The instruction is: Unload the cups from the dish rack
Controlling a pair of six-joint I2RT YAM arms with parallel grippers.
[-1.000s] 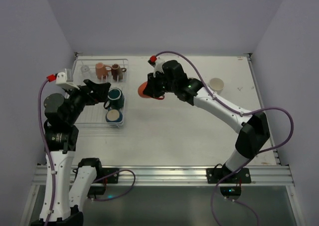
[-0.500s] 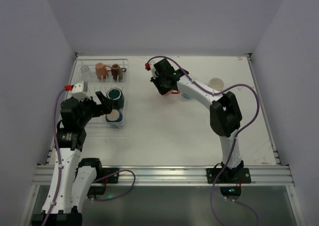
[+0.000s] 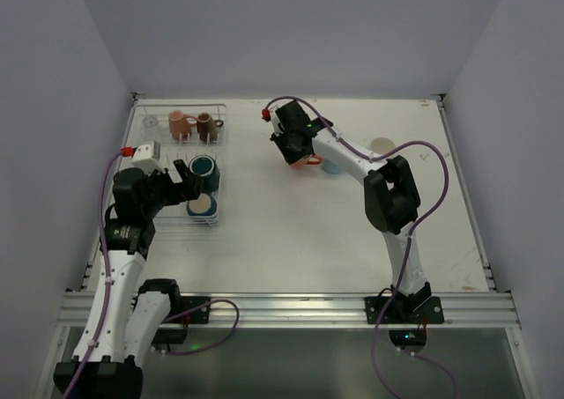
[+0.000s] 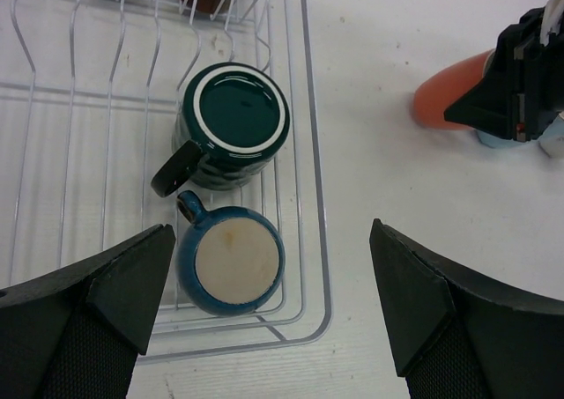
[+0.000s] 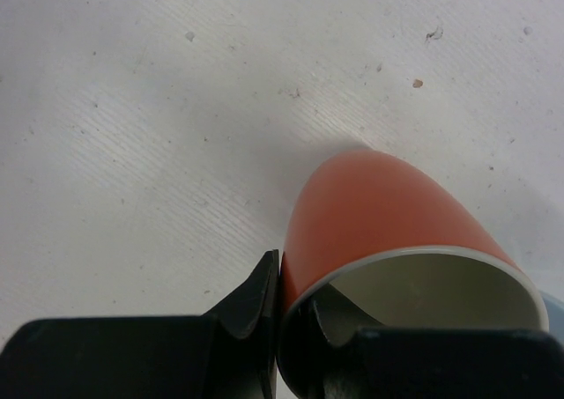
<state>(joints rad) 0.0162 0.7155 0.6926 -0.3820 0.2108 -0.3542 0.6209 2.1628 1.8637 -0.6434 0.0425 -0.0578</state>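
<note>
The white wire dish rack [image 3: 150,207] stands at the left and holds a clear glass [image 3: 152,121], a salmon pink cup [image 3: 179,124], a dark brown cup [image 3: 205,126], a dark green cup [image 3: 204,167] and a navy cup [image 3: 202,207]. My left gripper [image 3: 182,186] is open and empty above the rack's near right corner, over the green cup [image 4: 233,121] and the navy cup [image 4: 233,258]. My right gripper [image 3: 298,149] is shut on the rim of the orange cup [image 5: 388,214], one finger inside and one outside, low over the table mid-back. The orange cup also shows in the left wrist view [image 4: 454,91].
A light blue cup [image 3: 333,165] stands on the table right beside the orange cup. A white cup [image 3: 382,146] stands farther right. The rack's right rail [image 4: 310,152] runs under my left gripper. Walls enclose the table at the back and both sides.
My right gripper carried the orange cup from beside the rack to the right, next to the light blue cup. My left arm shifted slightly nearer over the rack, still open.
</note>
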